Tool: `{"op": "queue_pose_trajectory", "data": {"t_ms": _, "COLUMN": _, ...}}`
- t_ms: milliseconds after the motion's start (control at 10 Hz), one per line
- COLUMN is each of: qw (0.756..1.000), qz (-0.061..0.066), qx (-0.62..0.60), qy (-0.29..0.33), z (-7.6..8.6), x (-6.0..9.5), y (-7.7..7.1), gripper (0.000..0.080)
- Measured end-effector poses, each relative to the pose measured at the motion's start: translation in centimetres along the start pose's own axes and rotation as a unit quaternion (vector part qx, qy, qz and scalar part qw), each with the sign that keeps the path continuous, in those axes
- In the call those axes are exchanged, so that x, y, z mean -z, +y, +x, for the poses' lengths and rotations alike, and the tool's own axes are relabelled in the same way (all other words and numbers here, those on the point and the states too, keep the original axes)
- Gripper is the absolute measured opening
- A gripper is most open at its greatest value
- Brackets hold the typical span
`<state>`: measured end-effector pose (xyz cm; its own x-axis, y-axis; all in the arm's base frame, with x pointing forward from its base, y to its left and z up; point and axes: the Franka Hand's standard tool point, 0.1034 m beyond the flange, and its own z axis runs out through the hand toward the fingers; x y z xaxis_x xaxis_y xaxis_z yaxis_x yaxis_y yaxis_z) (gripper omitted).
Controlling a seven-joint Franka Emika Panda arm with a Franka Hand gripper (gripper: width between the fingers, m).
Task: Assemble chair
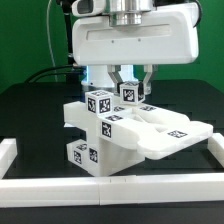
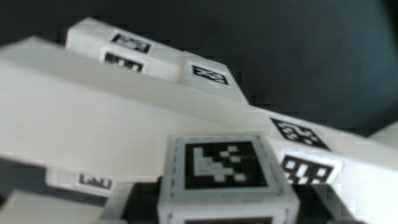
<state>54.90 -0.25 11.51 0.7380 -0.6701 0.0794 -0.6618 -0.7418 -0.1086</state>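
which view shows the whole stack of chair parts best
The exterior view: the chair parts appear whole, a tagged stack with a flat slab toward that view's right, under the tool. The wrist view shows only close, blurred white faces and tags, no overall shape.

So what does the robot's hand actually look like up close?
In the exterior view, the hand is a wide, glossy white housing with rounded edges, hanging from a ribbed metallic grey cylinder. Two short silver-grey fingers stick out below it; the gripper looks small beside that housing. Dark cables trail behind. No markings are readable on it.
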Motion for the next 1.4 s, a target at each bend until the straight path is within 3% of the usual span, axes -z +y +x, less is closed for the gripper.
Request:
{"op": "queue_pose_trajectory", "data": {"t_ms": 300, "qw": 0.985, "qz": 0.013, "qx": -0.170, "qy": -0.010, "z": -0.06, "x": 0.07, "y": -0.26, "gripper": 0.0284}}
{"op": "queue_pose_trajectory", "data": {"t_ms": 500, "qw": 0.985, "qz": 0.015, "qx": -0.174, "qy": -0.009, "z": 0.09, "x": 0.17, "y": -0.44, "gripper": 0.0284}}
{"op": "queue_pose_trajectory", "data": {"t_ms": 600, "qw": 0.986, "qz": 0.015, "qx": -0.167, "qy": -0.009, "z": 0.09, "x": 0.17, "y": -0.44, "gripper": 0.0382}}
{"op": "queue_pose_trajectory", "data": {"t_ms": 700, "qw": 0.987, "qz": 0.014, "qx": -0.161, "qy": -0.009, "z": 0.03, "x": 0.16, "y": -0.50, "gripper": 0.0562}}
{"op": "queue_pose_trajectory", "data": {"t_ms": 800, "qw": 0.997, "qz": 0.010, "qx": -0.078, "qy": -0.006, "z": -0.20, "x": 0.11, "y": -0.73, "gripper": 0.0562}}
{"op": "queue_pose_trajectory", "data": {"t_ms": 900, "qw": 1.000, "qz": 0.008, "qx": 0.005, "qy": -0.005, "z": -0.36, "x": 0.05, "y": -0.85, "gripper": 0.0630}}
{"op": "queue_pose_trajectory", "data": {"t_ms": 1000, "qw": 0.997, "qz": 0.005, "qx": 0.072, "qy": -0.004, "z": -0.56, "x": -0.04, "y": -0.99, "gripper": 0.0646}}
{"op": "queue_pose_trajectory", "data": {"t_ms": 1400, "qw": 0.979, "qz": 0.003, "qx": 0.202, "qy": 0.001, "z": -0.34, "x": -0.11, "y": -0.62, "gripper": 0.0648}}
